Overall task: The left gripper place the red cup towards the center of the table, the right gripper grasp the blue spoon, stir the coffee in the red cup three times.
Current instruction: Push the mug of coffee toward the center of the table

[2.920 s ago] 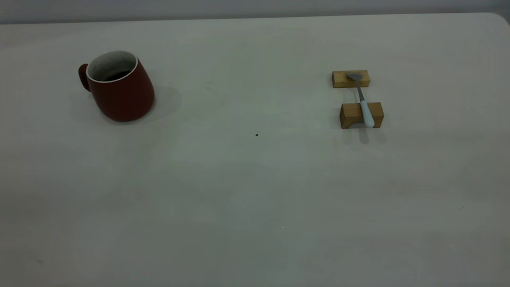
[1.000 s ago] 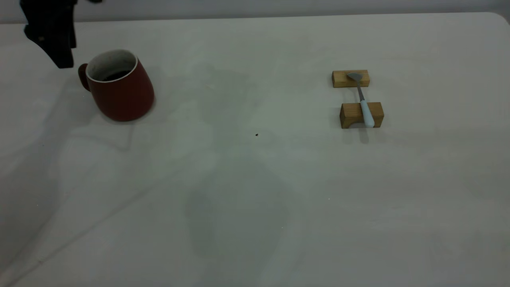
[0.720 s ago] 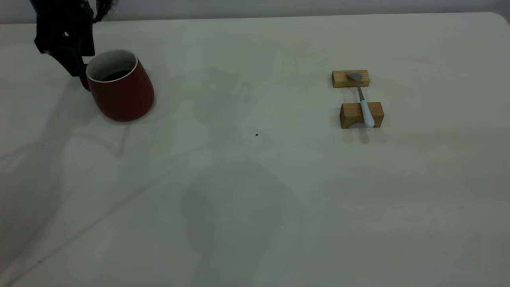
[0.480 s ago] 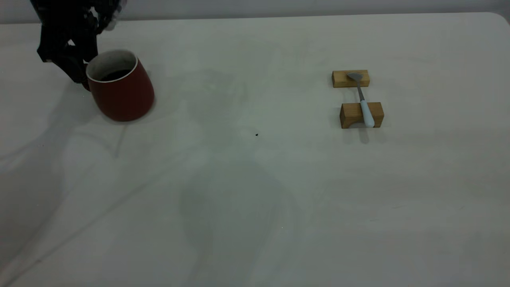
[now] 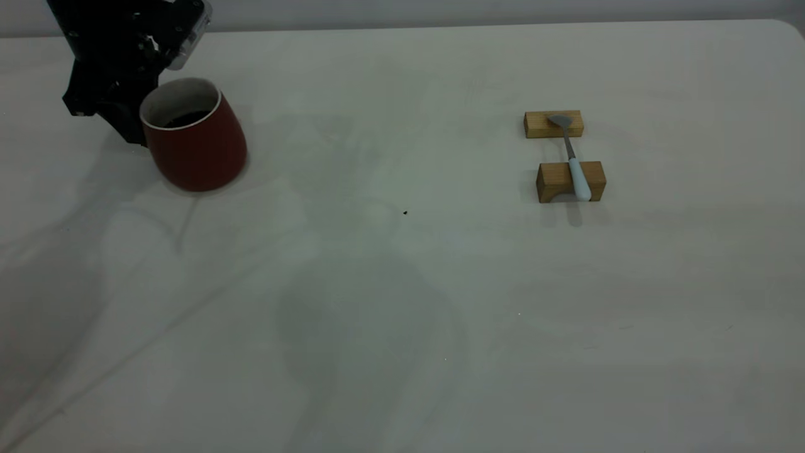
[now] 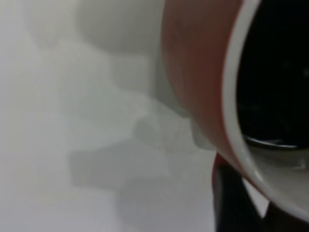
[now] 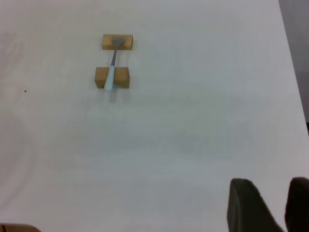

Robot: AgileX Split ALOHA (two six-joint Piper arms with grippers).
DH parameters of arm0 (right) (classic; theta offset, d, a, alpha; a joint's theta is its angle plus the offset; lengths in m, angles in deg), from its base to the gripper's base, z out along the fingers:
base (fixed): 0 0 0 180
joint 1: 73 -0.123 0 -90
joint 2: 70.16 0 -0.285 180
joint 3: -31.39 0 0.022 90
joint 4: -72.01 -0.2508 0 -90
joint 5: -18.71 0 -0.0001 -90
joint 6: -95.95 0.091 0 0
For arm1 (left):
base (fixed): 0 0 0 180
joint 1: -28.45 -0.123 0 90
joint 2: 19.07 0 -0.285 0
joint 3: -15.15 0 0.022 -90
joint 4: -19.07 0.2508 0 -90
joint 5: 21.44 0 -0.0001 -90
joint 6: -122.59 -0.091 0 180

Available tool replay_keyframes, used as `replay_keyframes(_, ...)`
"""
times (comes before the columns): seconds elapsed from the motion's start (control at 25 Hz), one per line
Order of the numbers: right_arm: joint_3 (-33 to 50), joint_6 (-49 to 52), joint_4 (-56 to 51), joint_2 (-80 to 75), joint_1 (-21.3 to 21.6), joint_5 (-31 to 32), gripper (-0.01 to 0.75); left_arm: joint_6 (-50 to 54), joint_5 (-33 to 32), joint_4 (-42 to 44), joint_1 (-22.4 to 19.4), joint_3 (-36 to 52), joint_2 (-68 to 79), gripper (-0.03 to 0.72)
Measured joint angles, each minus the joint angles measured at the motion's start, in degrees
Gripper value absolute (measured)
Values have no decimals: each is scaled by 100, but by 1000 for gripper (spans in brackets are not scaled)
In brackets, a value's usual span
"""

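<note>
The red cup point(image 5: 198, 151) stands at the far left of the table point(image 5: 402, 302), with dark coffee point(image 5: 185, 118) inside. My left gripper point(image 5: 133, 123) is pressed against the cup's left side and hides the handle. In the left wrist view the cup point(image 6: 203, 72) fills the frame; one dark finger point(image 6: 231, 203) lies outside the white rim and a dark shape lies inside it, and the gripper is still closing, not yet shut on the cup wall. The blue spoon point(image 5: 575, 170) rests across two wooden blocks at the right. My right gripper point(image 7: 273, 208) hangs open far from the spoon point(image 7: 111, 72).
The two tan wooden blocks, far one point(image 5: 553, 124) and near one point(image 5: 556, 182), carry the spoon. A tiny dark speck point(image 5: 405, 212) lies near the table's middle. The table's right edge point(image 7: 289, 72) runs past the blocks.
The left arm came in from the upper left and closed in on the cup's handle side. Over the last half second the cup shifted slightly right. Spoon and blocks have not moved.
</note>
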State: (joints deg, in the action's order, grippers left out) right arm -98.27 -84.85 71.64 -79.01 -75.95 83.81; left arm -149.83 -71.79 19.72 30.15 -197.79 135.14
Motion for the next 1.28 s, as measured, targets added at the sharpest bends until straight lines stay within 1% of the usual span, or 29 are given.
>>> replay_keyframes(0.12, 0, 0, 0, 0, 0, 0, 238, 22, -33, -15, 68, 0, 0, 232)
replay_keyframes(0.2, 0, 0, 0, 0, 0, 0, 238, 93, -72, -18, 135, 0, 0, 197)
replay_keyframes(0.48, 0, 0, 0, 0, 0, 0, 238, 445, -51, -30, 486, 0, 0, 197)
replay_keyframes(1.08, 0, 0, 0, 0, 0, 0, 238, 754, -23, -64, 1697, 0, 0, 197)
replay_keyframes(1.28, 0, 0, 0, 0, 0, 0, 238, 769, 21, -64, 2020, 0, 0, 195)
